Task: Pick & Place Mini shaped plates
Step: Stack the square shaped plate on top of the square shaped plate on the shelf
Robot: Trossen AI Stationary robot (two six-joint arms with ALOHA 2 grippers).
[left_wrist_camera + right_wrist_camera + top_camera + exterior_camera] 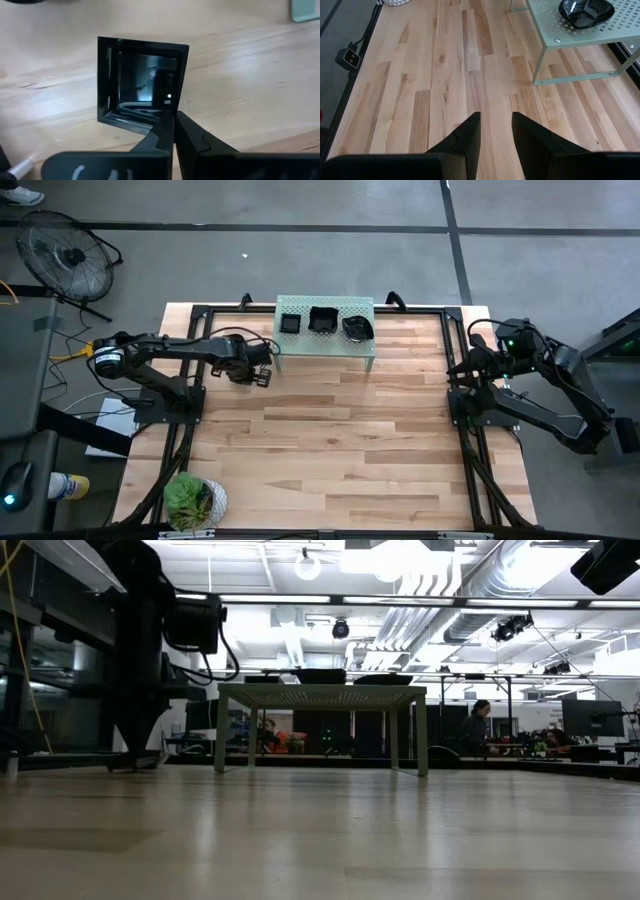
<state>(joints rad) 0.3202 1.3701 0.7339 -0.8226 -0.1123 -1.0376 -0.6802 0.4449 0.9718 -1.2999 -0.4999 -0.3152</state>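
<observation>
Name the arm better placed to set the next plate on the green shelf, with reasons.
Left. Its tool is shut on a square black plate beside the shelf. The right tool is open, empty, at the table's far edge.

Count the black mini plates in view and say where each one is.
4. Three sit in a row on the green shelf: a square plate, a middle plate and a rounder plate. A fourth, the held plate, is in the left gripper. More may be hidden.

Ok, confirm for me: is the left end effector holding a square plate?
Yes, the left end effector is shut on the rim of a square black plate above the wooden table.
</observation>
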